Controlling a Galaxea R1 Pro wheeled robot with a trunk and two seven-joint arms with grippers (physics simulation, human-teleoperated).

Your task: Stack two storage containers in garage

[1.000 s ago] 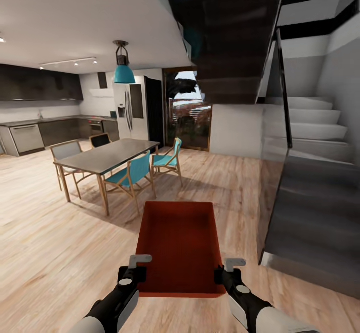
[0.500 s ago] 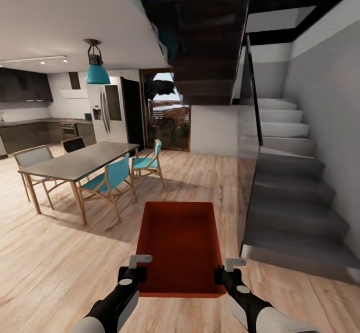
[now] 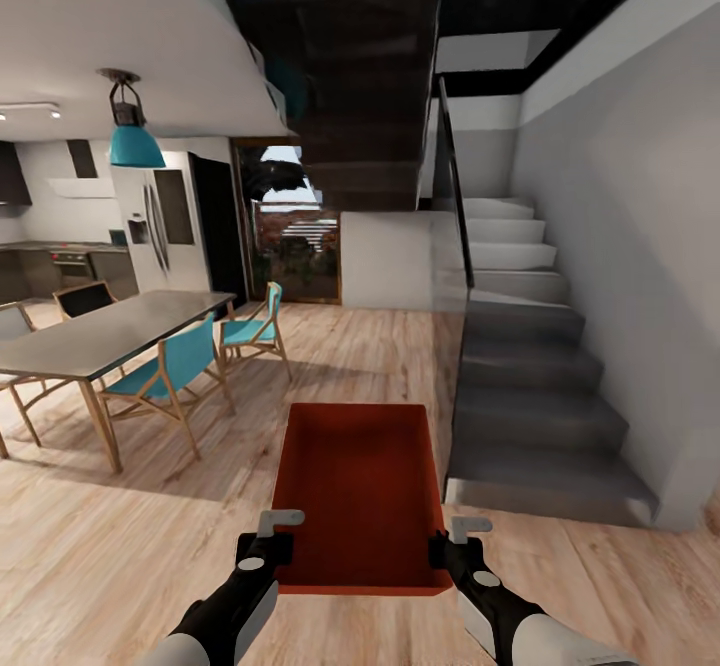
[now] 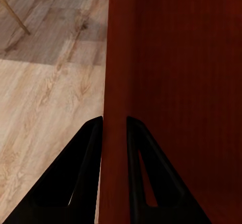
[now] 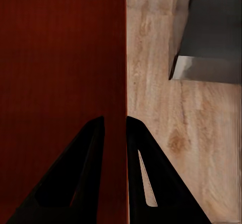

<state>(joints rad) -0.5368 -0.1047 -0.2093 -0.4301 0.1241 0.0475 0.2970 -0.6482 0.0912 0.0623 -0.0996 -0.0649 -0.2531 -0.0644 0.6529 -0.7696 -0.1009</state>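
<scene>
Camera swung right since the earlier frame: staircase [image 3: 535,386] now nearer centre, dining table [image 3: 105,331] slid toward the left edge; container and grippers unchanged relative to each other.

One storage container [image 3: 358,486], red-orange and open-topped, held level between both claws above the light wood plank floor [image 3: 90,536]. Left gripper [image 3: 268,536] clamped on the container's left wall, one finger [image 4: 83,168] outside, one inside. Right gripper [image 3: 452,541] clamped on the right wall the same way, fingers [image 5: 83,168] straddling it. Staircase bottom step just ahead-right of the right gripper; teal chairs [image 3: 170,376] and table well ahead-left of the left gripper. Teal pendant lamp [image 3: 130,136] above the table.
</scene>
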